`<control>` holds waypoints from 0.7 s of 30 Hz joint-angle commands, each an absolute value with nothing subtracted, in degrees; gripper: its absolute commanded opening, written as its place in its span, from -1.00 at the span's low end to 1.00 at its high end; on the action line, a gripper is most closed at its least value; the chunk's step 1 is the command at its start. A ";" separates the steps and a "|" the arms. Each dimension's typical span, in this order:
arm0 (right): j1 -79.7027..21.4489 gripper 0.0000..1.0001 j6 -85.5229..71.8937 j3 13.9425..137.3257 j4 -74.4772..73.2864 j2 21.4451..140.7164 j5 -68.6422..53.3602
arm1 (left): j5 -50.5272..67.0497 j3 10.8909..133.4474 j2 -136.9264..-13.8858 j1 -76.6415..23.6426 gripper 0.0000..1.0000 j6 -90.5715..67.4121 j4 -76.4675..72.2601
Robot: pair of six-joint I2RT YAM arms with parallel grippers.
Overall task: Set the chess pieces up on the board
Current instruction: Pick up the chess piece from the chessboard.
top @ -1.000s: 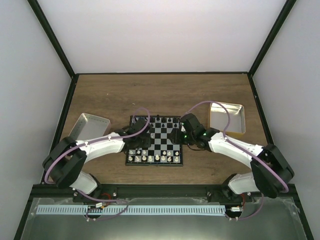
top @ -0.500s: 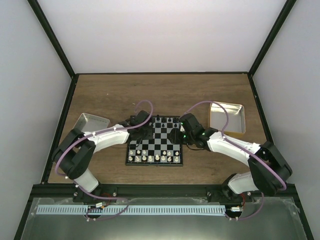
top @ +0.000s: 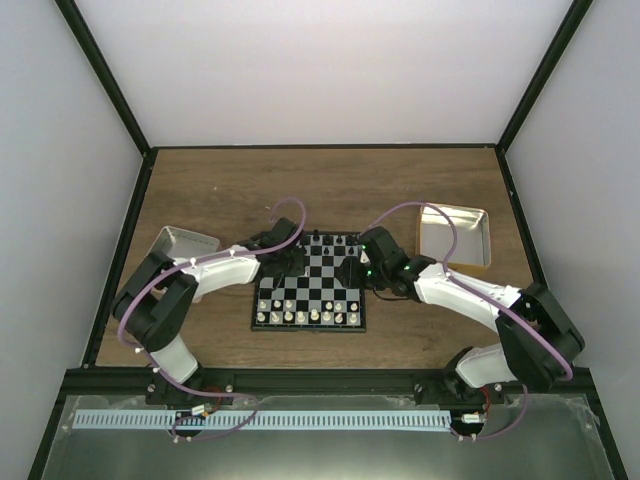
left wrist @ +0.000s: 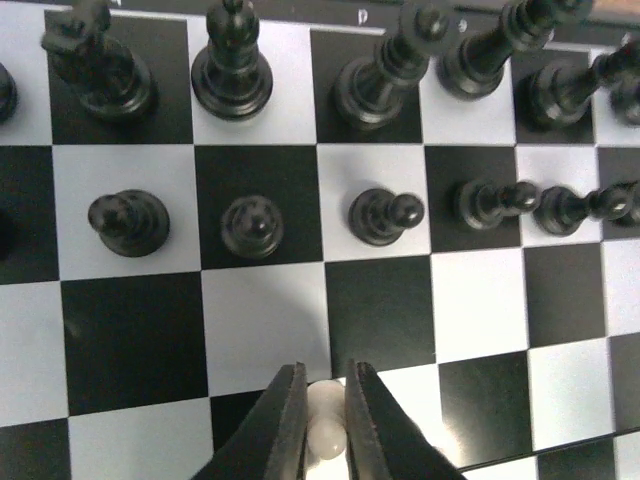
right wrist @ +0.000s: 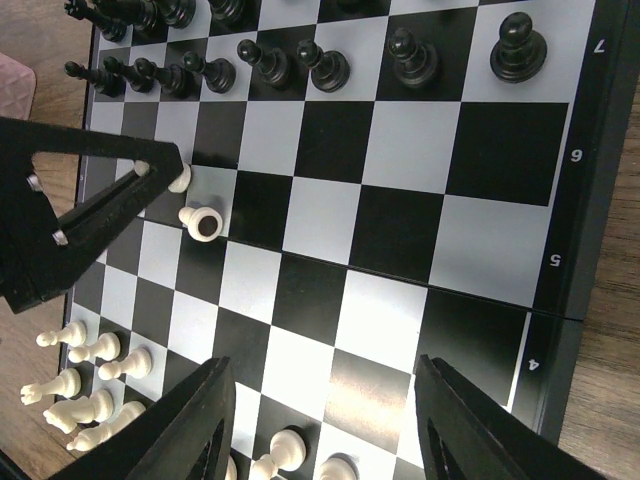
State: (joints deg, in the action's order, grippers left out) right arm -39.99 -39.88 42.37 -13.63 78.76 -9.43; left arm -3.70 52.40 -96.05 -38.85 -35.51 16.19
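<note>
The board [top: 318,283] lies mid-table, with black chess pieces [top: 330,243] on its far rows and white ones [top: 305,315] on its near rows. My left gripper [top: 285,262] hovers over the board's far-left part. In the left wrist view it [left wrist: 326,400] is shut on a white pawn [left wrist: 327,430], just short of the black pawn row [left wrist: 250,226]. The right wrist view shows that pawn [right wrist: 180,178] between the left fingers [right wrist: 140,195], and another white pawn [right wrist: 202,222] lying on its side beside it. My right gripper [right wrist: 322,375] is open and empty above the board's right side.
A silver tin tray [top: 180,248] sits left of the board, partly under the left arm. A gold-rimmed square tin [top: 455,238] sits at the right. The right arm's wrist [top: 385,265] hangs over the board's right edge. Bare wooden table [top: 320,190] lies beyond the board.
My left gripper has moved a little farther toward the far-left black rows. The right arm has stayed in place.
</note>
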 commanded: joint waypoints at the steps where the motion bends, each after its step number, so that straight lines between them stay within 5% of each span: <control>1: -40.13 0.02 -40.29 42.87 -12.68 78.86 -9.99 | -3.30 52.03 -95.55 -38.43 -0.80 -34.26 15.67; 12: -40.16 0.00 -40.67 42.84 -12.07 78.78 -10.25 | -1.49 47.47 -85.29 -38.60 -0.90 -31.63 19.18; 21: -40.14 -0.01 -45.35 39.76 -12.07 74.12 -5.15 | -2.02 46.01 -81.31 -48.67 -0.88 -28.98 19.49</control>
